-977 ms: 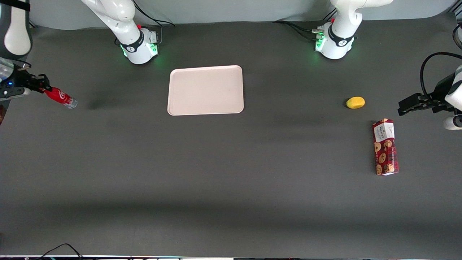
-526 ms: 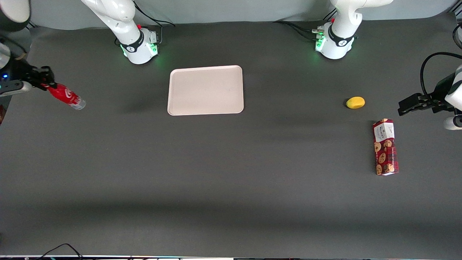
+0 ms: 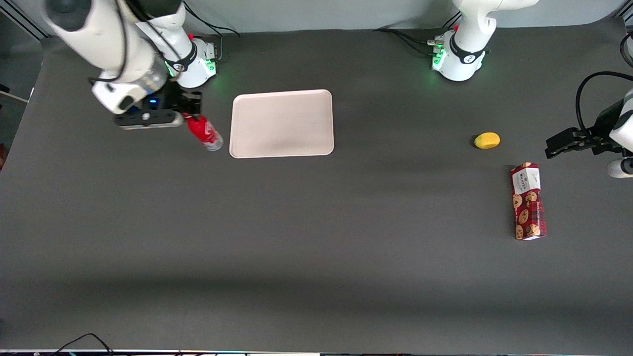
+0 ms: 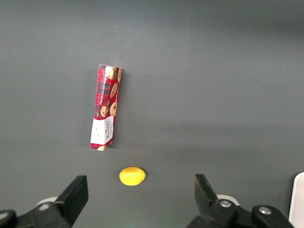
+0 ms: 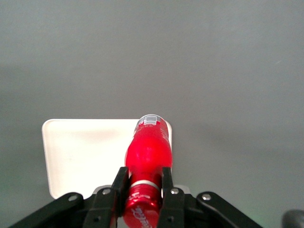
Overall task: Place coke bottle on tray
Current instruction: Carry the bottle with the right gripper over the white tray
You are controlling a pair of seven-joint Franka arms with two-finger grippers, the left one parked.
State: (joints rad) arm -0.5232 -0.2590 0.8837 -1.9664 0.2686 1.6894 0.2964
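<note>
My right gripper is shut on the neck of the coke bottle, a slim red bottle with a clear base. It holds the bottle nearly upright in the air, base pointing down toward the tray. The bottle hangs just beside the edge of the pale pinkish-beige tray that faces the working arm's end of the table. In the right wrist view my gripper clamps the bottle just below its red cap, and the tray lies beneath it.
A yellow lemon-shaped object and a red cookie-printed box lie toward the parked arm's end of the table; both also show in the left wrist view, the lemon and the box.
My gripper has carried the bottle from the working arm's end of the table sideways toward the tray, now just beside the tray's edge. The arm has swung in over the table.
</note>
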